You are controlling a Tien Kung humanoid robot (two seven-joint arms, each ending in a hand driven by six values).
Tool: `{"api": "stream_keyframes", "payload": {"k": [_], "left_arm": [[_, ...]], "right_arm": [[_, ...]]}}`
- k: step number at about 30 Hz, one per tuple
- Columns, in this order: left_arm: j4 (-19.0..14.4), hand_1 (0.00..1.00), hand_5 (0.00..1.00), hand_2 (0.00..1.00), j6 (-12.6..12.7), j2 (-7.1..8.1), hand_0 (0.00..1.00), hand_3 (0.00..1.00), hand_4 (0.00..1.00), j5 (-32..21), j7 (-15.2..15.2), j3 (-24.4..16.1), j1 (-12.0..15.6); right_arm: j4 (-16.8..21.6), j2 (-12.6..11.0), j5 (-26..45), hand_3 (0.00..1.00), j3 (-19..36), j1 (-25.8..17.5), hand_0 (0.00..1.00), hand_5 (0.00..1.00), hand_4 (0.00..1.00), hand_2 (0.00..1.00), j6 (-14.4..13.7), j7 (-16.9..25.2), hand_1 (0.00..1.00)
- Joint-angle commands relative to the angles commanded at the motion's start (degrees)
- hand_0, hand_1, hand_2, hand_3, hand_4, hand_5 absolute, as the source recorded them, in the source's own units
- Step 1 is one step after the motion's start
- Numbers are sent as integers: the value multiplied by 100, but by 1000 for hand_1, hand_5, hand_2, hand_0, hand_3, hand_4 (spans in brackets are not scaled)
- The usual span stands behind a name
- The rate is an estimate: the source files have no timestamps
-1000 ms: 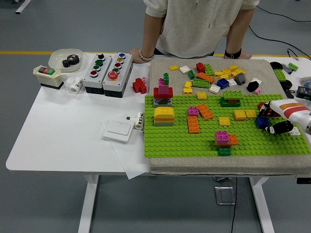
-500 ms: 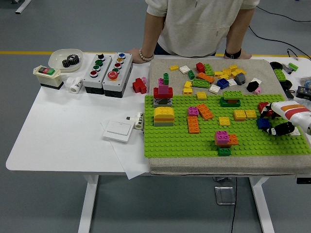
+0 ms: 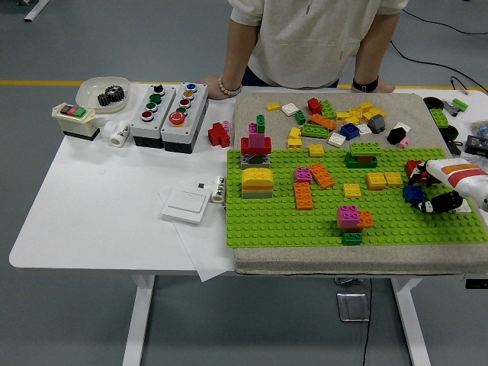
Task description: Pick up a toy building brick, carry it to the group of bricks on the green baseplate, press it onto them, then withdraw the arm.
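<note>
The green baseplate [image 3: 274,217] lies on a grey mat and carries several brick groups: a red and pink tower [image 3: 256,146], a yellow domed stack [image 3: 258,181], orange bricks [image 3: 304,196] and a pink, orange and green cluster [image 3: 351,219]. My right hand [image 3: 428,200], white with black fingers, reaches in at the baseplate's right edge. Its fingers curl around a small blue brick [image 3: 413,194] low over the plate. A red brick [image 3: 414,168] sits just behind the hand. My left arm is out of sight.
Loose bricks [image 3: 335,118] are scattered on the mat behind the baseplate. A person stands at the far side with both hands [image 3: 216,82] resting on the table edge. Two button boxes [image 3: 169,107], a gear dish [image 3: 107,93] and a white switch plate [image 3: 185,204] occupy the left.
My right hand has hardly moved, and neither has the blue brick. Everything else is as before.
</note>
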Motion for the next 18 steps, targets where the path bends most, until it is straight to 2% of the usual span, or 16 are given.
{"api": "stream_keyframes", "payload": {"k": [4,5,18], "left_arm": [[-1,729,666,730,1,1,742,591,646,-10,-4,6,-4],[-1,730,666,730,2,1,742,591,646,-13,-5,7,-5],[-1,728,664,728,3,1,742,591,646,-18,-7,12,-10]], "right_arm": [[8,2,45,579,-20,8,468,239,833,657,-81,33,543],[8,3,51,519,-25,10,361,227,788,561,-92,40,478],[-44,6,27,507,-36,-3,334,246,773,542,-65,30,462]]}}
